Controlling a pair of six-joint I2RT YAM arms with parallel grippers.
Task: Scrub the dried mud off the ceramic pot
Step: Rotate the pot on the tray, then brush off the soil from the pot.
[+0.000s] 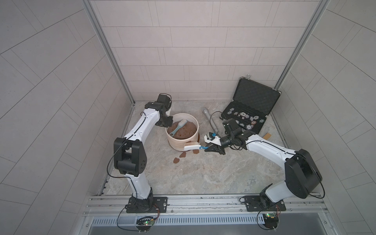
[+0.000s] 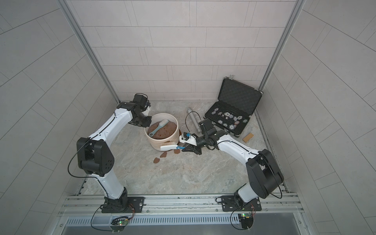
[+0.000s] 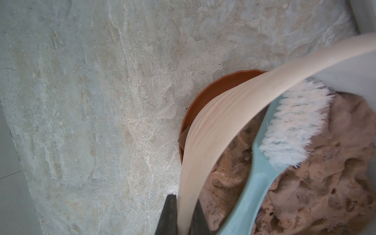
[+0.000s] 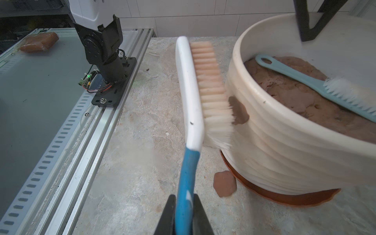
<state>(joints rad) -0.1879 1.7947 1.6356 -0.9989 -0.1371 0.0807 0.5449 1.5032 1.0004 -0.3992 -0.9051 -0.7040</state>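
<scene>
Plainly, the ceramic pot (image 1: 176, 143) sits left of centre on the stone tabletop, on a terracotta saucer (image 4: 284, 198) whose edge shows at its foot. The pot is wide, cream-white and cylindrical, with horizontal ribs under a smooth rim. It holds a pitted brown soil mass (image 1: 188, 131), and a teal brush (image 1: 179, 127) lies across the soil.

One reddish-brown patch of dried mud (image 4: 239, 110) clings to the ribbed wall on the near right side. More flat flakes lie on the table just near of the pot in both top views, one of them beside the saucer.

The right gripper (image 4: 184, 198) is clamped on the blue handle of a white scrub brush (image 4: 191, 91), whose pale bristles press against the wall at the patch. The left gripper (image 3: 184, 200) pinches the pot's rim on the far left side, one jaw inside and one outside.
</scene>
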